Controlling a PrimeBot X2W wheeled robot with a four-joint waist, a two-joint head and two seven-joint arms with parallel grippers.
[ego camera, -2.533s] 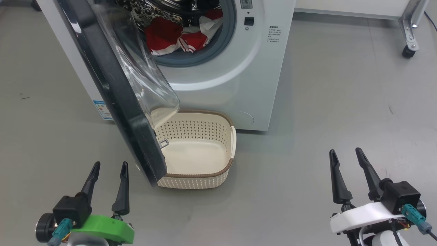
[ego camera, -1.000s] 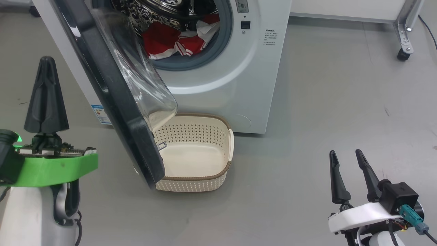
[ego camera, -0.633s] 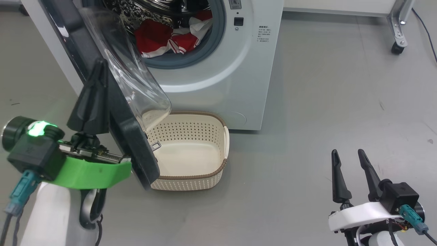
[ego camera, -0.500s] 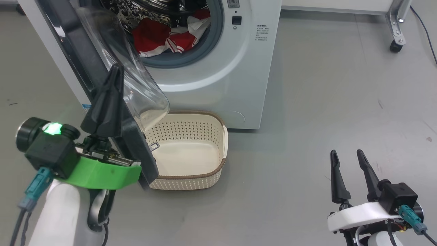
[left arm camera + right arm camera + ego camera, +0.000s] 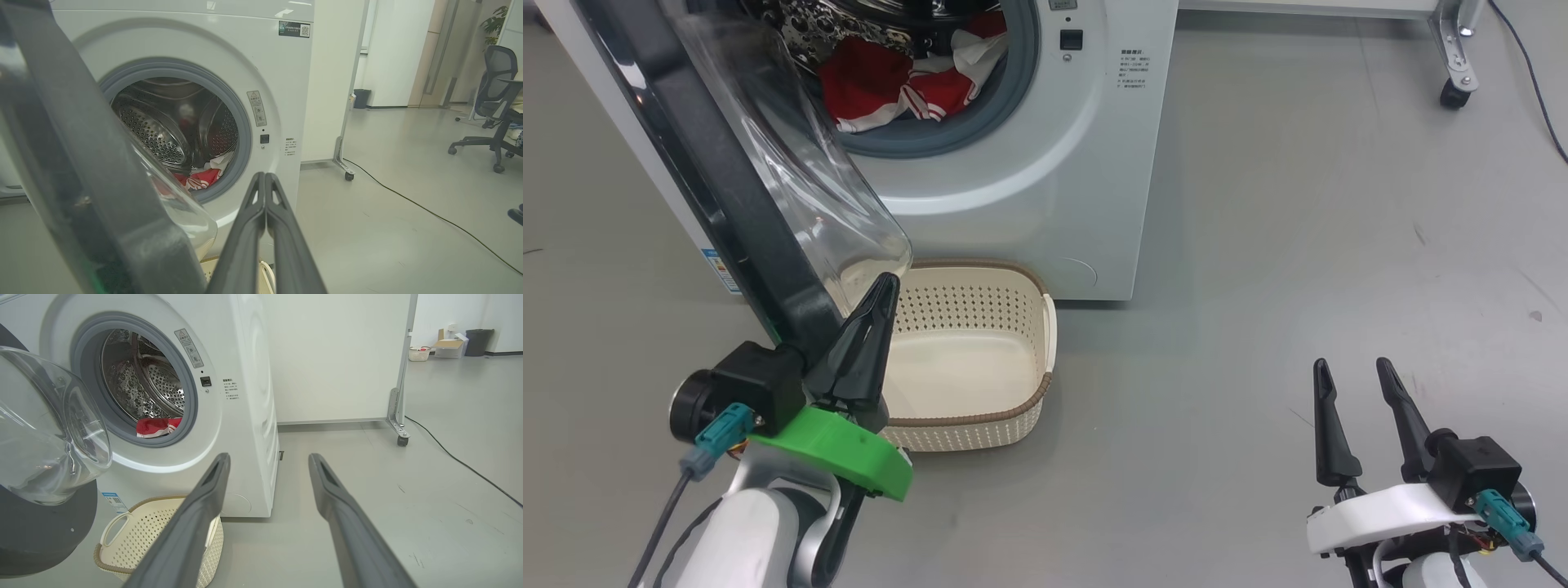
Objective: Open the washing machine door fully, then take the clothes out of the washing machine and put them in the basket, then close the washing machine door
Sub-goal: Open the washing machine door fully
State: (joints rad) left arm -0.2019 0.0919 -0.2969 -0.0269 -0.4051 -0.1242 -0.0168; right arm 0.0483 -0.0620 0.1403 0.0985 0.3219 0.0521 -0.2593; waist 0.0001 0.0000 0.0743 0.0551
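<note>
Head view: the left end effector, fingers pressed together into one dark wedge and holding nothing, is tucked just inside the door, tip beside the lower edge of the glass bulge. The door looks only part-open, hanging over the basket just right of that end effector. My call: push on the hard black rim, not the slick curved glass, and follow the hinge's arc outward. The right end effector waits spread wide and empty, well apart.

Left wrist view: beyond the closed tips and a touch left, the clothes lie crumpled, soft red and white, low in the perforated steel drum.

Right wrist view: smooth white washing machine ahead-left of the spread fingers; holed cream basket low-left.
</note>
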